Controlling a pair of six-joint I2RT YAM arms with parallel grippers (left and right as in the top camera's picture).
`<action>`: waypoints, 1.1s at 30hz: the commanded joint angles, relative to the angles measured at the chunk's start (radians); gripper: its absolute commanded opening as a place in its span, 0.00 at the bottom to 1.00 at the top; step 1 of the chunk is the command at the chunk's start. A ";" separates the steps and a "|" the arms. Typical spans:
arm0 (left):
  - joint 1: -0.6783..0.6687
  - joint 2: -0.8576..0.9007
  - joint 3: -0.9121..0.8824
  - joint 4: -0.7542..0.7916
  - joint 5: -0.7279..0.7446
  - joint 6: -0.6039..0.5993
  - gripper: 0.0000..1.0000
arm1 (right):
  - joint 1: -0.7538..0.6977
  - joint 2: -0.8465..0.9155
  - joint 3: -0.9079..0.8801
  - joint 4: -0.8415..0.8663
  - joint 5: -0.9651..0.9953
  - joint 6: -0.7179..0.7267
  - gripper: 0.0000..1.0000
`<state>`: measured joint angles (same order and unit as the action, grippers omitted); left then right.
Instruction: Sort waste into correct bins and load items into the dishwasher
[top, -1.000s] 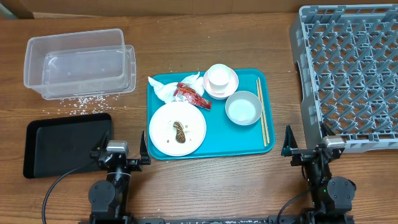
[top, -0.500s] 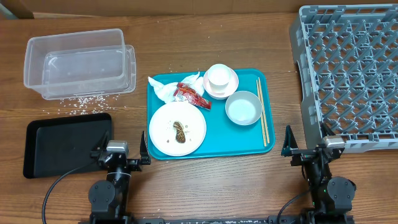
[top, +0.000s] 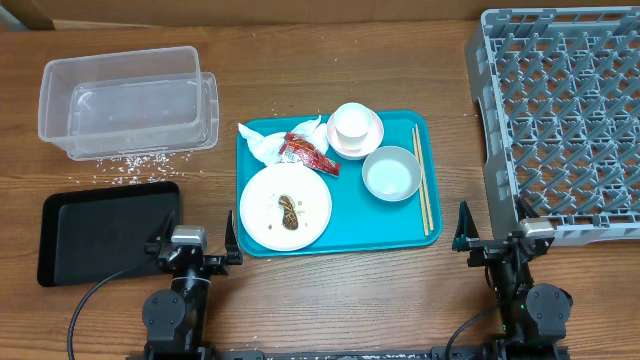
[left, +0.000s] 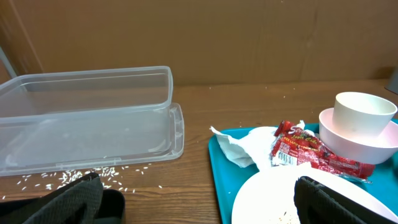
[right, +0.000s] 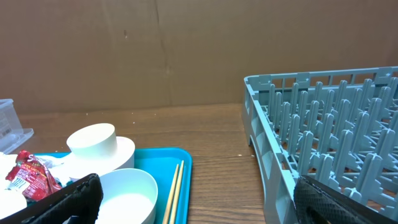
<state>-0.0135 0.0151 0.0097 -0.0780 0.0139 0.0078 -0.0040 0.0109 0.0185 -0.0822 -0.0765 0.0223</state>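
Note:
On the teal tray (top: 345, 225) lie a white plate (top: 310, 215) with a brown food scrap (top: 289, 212), a crumpled white napkin (top: 262, 143), a red wrapper (top: 307, 152), a white cup (top: 352, 124) on a pinkish saucer (top: 372, 140), a pale bowl (top: 391, 173) and chopsticks (top: 421, 178). The clear tub (top: 128, 100) has rice grains (top: 130, 165) in front of it; the black tray (top: 105, 228) is below. The grey dish rack (top: 560, 120) stands at right. My left gripper (top: 195, 245) and right gripper (top: 492, 240) are open and empty at the front edge.
In the left wrist view the tub (left: 93, 115), napkin (left: 245, 146), wrapper (left: 311, 152) and cup (left: 364, 112) show. In the right wrist view the bowl (right: 127, 193), chopsticks (right: 174, 193) and rack (right: 323, 124) show. A brown cardboard wall stands behind.

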 joint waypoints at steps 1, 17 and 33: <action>-0.004 -0.010 -0.005 0.000 -0.002 0.019 1.00 | 0.004 -0.008 -0.010 0.003 0.008 0.001 1.00; -0.004 -0.010 -0.005 0.001 -0.002 0.018 1.00 | 0.004 -0.008 -0.010 0.003 0.008 0.001 1.00; -0.007 -0.010 -0.004 0.030 0.779 -1.176 1.00 | 0.004 -0.008 -0.010 0.003 0.008 0.001 1.00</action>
<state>-0.0139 0.0151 0.0090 -0.0479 0.6739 -0.8864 -0.0040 0.0109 0.0185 -0.0826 -0.0772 0.0223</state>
